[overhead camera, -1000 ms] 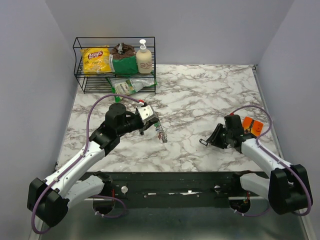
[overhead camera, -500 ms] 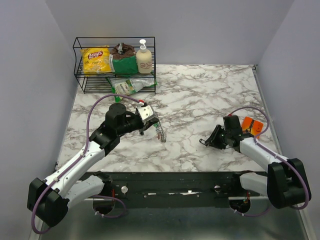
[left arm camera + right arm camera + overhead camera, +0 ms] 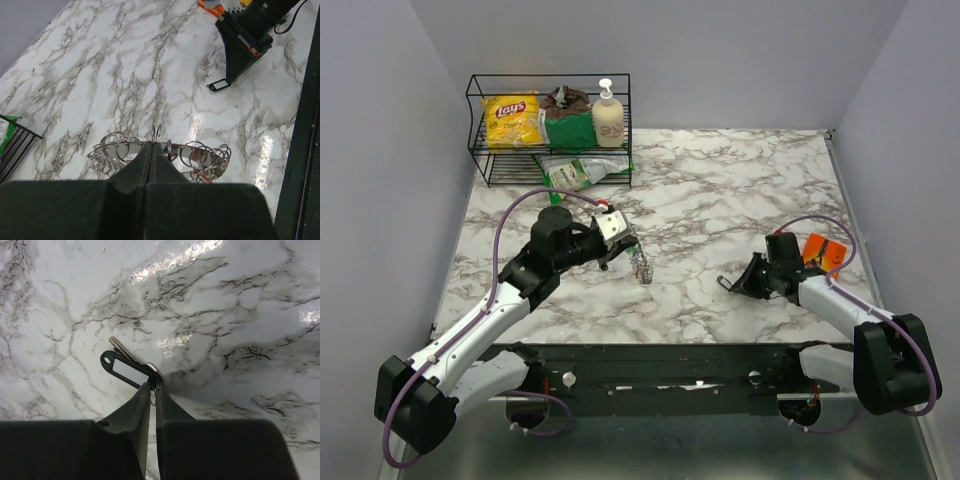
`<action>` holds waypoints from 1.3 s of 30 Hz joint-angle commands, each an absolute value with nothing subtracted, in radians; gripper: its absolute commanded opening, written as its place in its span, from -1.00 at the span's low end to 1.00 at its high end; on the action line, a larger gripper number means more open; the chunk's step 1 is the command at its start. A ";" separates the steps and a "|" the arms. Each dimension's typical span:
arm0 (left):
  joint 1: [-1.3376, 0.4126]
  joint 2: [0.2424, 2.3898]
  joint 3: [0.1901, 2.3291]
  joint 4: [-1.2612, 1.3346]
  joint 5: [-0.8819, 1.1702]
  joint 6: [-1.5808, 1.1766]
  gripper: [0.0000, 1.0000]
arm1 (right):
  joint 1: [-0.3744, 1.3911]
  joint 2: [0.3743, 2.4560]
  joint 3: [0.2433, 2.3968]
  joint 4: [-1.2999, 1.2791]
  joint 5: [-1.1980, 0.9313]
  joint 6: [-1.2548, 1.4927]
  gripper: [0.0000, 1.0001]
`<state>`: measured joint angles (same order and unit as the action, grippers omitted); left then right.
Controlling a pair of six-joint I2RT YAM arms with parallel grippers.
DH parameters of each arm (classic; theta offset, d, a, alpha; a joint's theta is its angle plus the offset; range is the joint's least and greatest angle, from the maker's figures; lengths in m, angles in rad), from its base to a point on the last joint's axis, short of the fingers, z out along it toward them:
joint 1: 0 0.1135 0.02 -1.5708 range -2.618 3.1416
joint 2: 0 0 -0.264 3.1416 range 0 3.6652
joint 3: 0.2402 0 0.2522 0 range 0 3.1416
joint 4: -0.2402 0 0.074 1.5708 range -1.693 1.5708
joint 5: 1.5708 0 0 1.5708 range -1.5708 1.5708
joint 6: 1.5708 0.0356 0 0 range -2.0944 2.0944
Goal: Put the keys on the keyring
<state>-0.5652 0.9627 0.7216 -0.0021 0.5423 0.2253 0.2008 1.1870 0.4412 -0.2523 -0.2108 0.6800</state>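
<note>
- L gripper [image 3: 151, 145]: jaws pressed tight, nothing but a seam between them, pinching the keyring bunch [image 3: 641, 266], a tangle of split rings strung along a shiny band.
- The bunch sits just in front of the wire rack [image 3: 510, 166], on its near side. Can't tell if its low end touches the table [image 3: 720, 190].
- R gripper [image 3: 154, 386]: fingers nipped almost closed on the head end of one key [image 3: 121, 349]. A black tag [image 3: 125, 370] rides alongside the key.
- Key + tag lie low over the marble, well to the right of the rack and nearer the arm bases. Contact w/ the surface is unclear.
- Step in hand, prob.: carry the key across to the bunch and thread it on. The two are well apart and nothing is threaded yet.
- To do it well: L holds the bunch steady and presents one ring clear of the others, since the rings overlap badly.
- R's grip covers the key head, so the hole is mostly hidden. It likely needs a re-grip further down the blade, or an approach from the side.
- The tag will swing, so move slowly and keep it off the rings.
- Risk: a thin key in a tip-only pinch may twist or drop on contact.
- Writing: "Lay's" reads on the yellow bag [image 3: 510, 118], top shelf of the rack.
- The tag window is blank.
- Print on the orange packet [image 3: 823, 250], far right of the rack, is too small to read.
- Pump bottle [image 3: 608, 118] and green bag [image 3: 568, 128] on the rack: no legible label.
</note>
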 commanded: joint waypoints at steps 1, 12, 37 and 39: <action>-0.569 0.948 0.718 0.015 0.543 0.241 -1.00 | 0.193 1.175 0.431 -0.245 -0.225 0.676 -0.73; -0.568 0.951 0.716 0.012 0.540 0.242 -1.00 | 0.195 1.190 0.439 -0.232 -0.241 0.672 -0.99; -0.569 0.953 0.716 0.025 0.592 0.239 -1.00 | 0.195 1.054 0.594 -0.296 -0.397 0.598 -0.99; -0.569 0.954 0.716 0.026 0.598 0.239 -1.00 | 0.195 1.046 0.626 -0.301 -0.416 0.589 -0.99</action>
<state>-0.5652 0.9627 0.7216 -0.0021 0.5537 0.2287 0.2008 1.0695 0.5591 -0.2817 -0.3462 0.6224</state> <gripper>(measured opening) 0.009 0.013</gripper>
